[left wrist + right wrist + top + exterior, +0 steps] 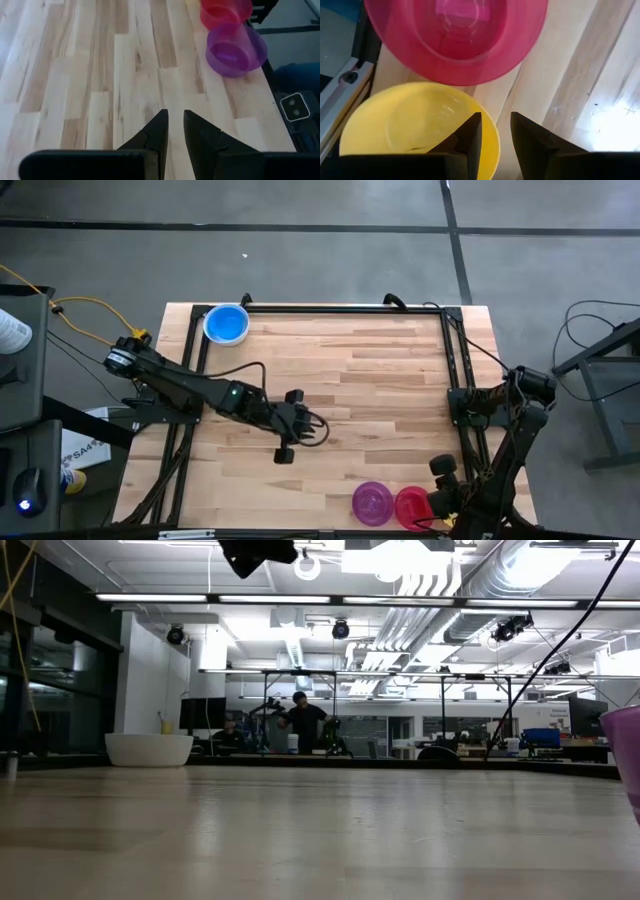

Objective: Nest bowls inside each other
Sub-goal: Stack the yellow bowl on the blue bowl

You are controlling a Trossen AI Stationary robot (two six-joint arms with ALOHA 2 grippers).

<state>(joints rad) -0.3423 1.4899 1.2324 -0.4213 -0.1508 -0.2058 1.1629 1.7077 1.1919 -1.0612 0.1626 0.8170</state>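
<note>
Bowls sit scattered around my bench (340, 380): the blue bowl (226, 324) at its far left corner, the purple bowl (372, 503) and red bowl (412, 506) touching at the near edge. My left gripper (296, 425) hovers mid-bench, jaws slightly parted, holding nothing. My right gripper (495, 132), jaws parted and empty, hangs over the yellow bowl (415, 127), probably lining up a rim grasp. From above that bowl is hidden under the arm; I see a white bowl around the blue one.

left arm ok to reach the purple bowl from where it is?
Probably yes. The left gripper hangs over bare table, empty, and only open wood lies between it and the purple bowl; the red bowl sits beyond.
</note>
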